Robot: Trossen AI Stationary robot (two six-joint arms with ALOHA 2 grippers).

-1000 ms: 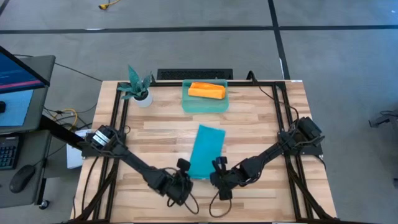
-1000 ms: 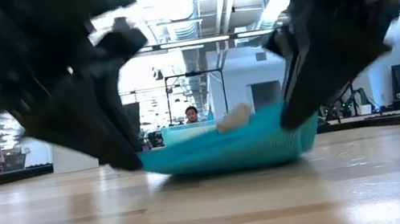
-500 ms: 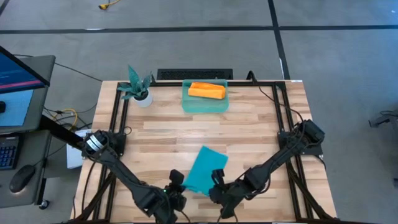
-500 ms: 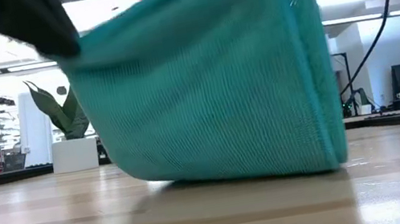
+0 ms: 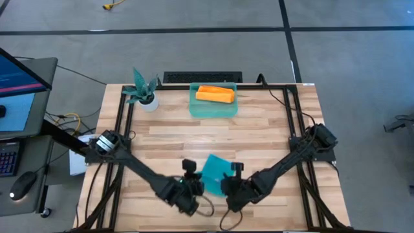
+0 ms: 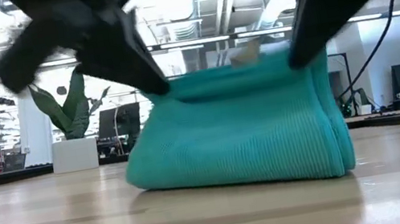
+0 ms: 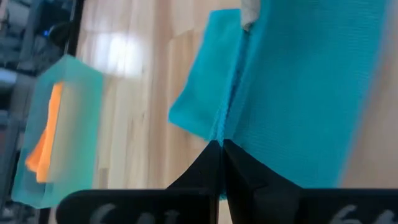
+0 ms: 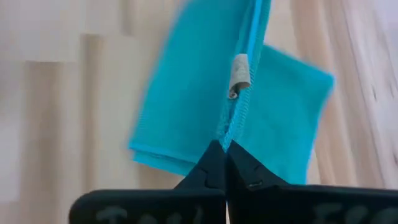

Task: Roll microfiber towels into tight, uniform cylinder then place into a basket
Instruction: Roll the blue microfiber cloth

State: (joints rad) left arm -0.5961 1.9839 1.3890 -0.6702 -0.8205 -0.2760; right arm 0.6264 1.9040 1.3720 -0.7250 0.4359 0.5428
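At the worktop's [image 5: 272,129] twelve o'clock edge the basket [image 5: 213,107] holds the rolled orange towel [image 5: 215,94]; a potted plant [image 5: 143,90] stands just beside it, toward nine o'clock. Near the six o'clock edge, the left tool [image 5: 191,184] and right tool [image 5: 227,183] are each clamped on an edge of the teal towel [image 5: 213,173], which hangs folded with its lower fold resting on the pale wood. Beyond lies a bright hall with ceiling lights.

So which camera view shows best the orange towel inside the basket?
The high view: the orange towel lies rolled and whole inside the basket, at the table's far edge. The left wrist view shows only an orange blur through the basket's wall. The low view and the right wrist view do not show it.
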